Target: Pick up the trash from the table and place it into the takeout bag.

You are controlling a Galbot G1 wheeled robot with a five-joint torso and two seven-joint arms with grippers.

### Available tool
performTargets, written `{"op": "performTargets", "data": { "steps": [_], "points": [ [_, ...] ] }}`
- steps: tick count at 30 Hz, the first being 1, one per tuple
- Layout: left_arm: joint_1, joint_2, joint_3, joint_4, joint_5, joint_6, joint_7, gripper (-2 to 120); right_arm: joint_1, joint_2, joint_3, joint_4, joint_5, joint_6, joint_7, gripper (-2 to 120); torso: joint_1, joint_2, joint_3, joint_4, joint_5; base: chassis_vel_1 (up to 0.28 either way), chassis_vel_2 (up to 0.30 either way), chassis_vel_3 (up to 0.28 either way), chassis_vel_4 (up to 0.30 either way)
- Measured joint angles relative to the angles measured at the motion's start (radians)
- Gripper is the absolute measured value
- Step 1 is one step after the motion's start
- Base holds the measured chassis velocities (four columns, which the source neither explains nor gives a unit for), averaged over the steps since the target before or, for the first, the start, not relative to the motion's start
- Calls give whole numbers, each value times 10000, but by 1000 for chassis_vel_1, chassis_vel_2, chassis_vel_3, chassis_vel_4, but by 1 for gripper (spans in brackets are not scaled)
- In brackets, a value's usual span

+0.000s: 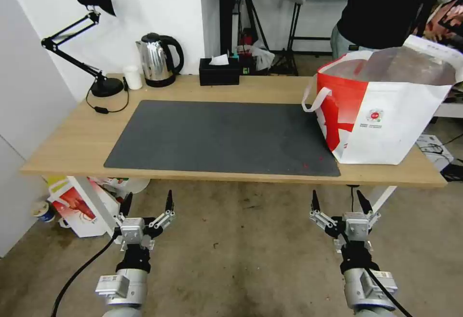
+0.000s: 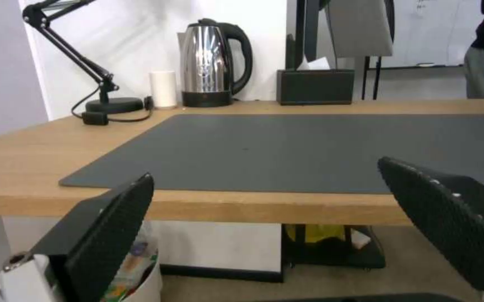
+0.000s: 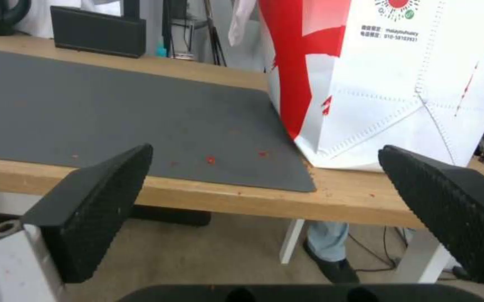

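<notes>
The takeout bag (image 1: 386,119), white with a red panel, loop handles and silvery lining, stands open on the right end of the table (image 1: 72,138), partly on the dark grey mat (image 1: 222,136). The trash is out of view, and I cannot see what the bag holds. My left gripper (image 1: 148,196) hangs open below the table's front edge, left of centre, with nothing between its fingers (image 2: 113,226). My right gripper (image 1: 337,195) is open too, below the front edge near the takeout bag (image 3: 398,84). Small red crumbs (image 3: 210,159) dot the mat's near right corner.
Along the back edge stand a black desk lamp (image 1: 107,87), a small white cup (image 1: 132,76), a steel kettle (image 1: 156,60) and a black tissue box (image 1: 219,71). A smaller red-and-white bag (image 1: 77,206) sits on the floor under the left end. A person (image 1: 386,8) stands behind the bag.
</notes>
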Motion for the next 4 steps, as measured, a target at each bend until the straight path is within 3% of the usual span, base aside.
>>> {"op": "performTargets", "data": {
  "steps": [4],
  "points": [
    [0, 0, 0, 0, 0, -1, 0, 100, 0, 0, 0, 0, 0, 0, 0, 100, 0, 0, 0, 0, -1, 0, 0, 0, 0]
  ]
}}
